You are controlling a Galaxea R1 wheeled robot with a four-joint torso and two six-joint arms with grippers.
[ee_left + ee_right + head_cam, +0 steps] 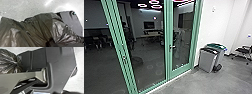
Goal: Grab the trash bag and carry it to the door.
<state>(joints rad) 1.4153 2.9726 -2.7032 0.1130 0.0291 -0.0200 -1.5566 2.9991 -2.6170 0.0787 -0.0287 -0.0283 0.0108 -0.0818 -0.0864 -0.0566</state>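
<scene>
In the head view, we see one green-framed door (181,71) and two bins (207,60). In the left wrist view, our left claw (49,43) pinches one trash bag (40,25), bunched around it. In the right wrist view, we cannot tell our right claw's state.

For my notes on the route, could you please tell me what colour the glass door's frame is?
The frame is green, best seen in the head view.

The robot's wide dark plate (62,72) is showing angled edges and a recess with rounded corners. One round fitting (73,13) is shining near its corner. The jointed bar (12,78) is displaying pale grey surfaces, and a silvery ring (44,75) is gleaming at its end.
</scene>
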